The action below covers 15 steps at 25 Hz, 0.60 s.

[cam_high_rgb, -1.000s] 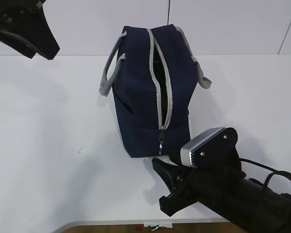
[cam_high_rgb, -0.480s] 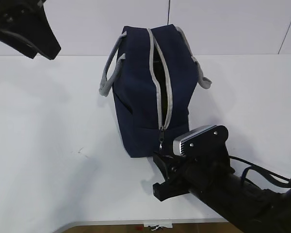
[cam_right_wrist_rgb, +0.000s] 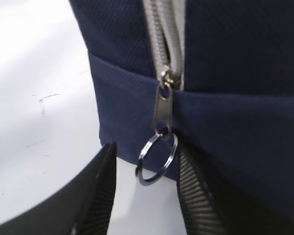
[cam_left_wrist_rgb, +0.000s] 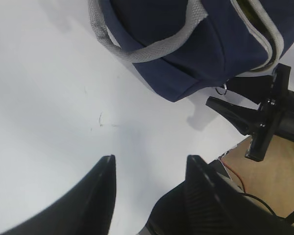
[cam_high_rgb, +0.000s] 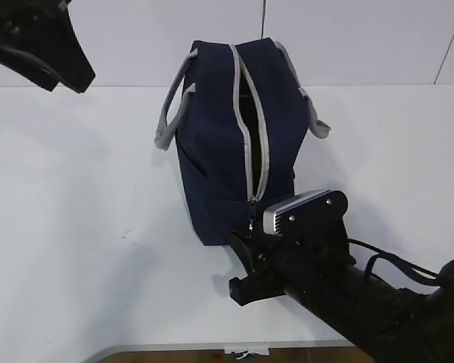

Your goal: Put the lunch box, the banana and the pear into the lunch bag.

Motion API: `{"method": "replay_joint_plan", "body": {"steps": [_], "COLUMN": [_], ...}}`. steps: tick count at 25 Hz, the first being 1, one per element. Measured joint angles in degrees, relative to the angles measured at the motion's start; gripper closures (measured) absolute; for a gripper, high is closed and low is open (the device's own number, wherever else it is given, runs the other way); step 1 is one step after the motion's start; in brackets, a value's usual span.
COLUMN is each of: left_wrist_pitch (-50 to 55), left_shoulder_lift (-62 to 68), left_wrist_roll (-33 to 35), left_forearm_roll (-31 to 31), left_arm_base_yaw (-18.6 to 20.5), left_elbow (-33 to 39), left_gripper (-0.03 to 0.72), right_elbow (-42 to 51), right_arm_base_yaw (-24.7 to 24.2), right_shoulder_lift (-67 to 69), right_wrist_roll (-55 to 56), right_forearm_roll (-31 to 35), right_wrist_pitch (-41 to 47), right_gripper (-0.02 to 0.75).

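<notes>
Right gripper (cam_right_wrist_rgb: 144, 196), jaws half-open and empty, has closed in on the lunch bag (cam_high_rgb: 227, 136), now straddling its zipper ring (cam_right_wrist_rgb: 156, 164); zipper work likely next.

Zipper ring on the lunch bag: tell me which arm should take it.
Right. Its open gripper already straddles the zipper ring at the lunch bag's near end. The left gripper hangs open over bare table, well away.
</notes>
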Motion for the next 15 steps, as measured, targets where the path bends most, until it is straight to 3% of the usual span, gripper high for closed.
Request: {"method": "replay_joint_plan", "body": {"steps": [5,10,15], "left_wrist_pitch": [0.0,0.0,0.0], "left_shoulder_lift": [0.0,0.0,0.0], "left_wrist_roll": [0.0,0.0,0.0], "left_forearm_roll": [0.0,0.0,0.0], "left_arm_base_yaw": [0.0,0.0,0.0], "left_elbow": [0.0,0.0,0.0], "left_gripper": [0.337,0.337,0.337], "right_elbow": [0.0,0.0,0.0], "right_arm_base_yaw": [0.0,0.0,0.0], "right_shoulder_lift": [0.0,0.0,0.0], "right_wrist_roll": [0.02,0.12,0.12], "right_forearm_roll": [-0.04,-0.13,0.95], "right_wrist_pitch": [0.0,0.0,0.0], "right_gripper": [0.416,0.5,0.529]}}
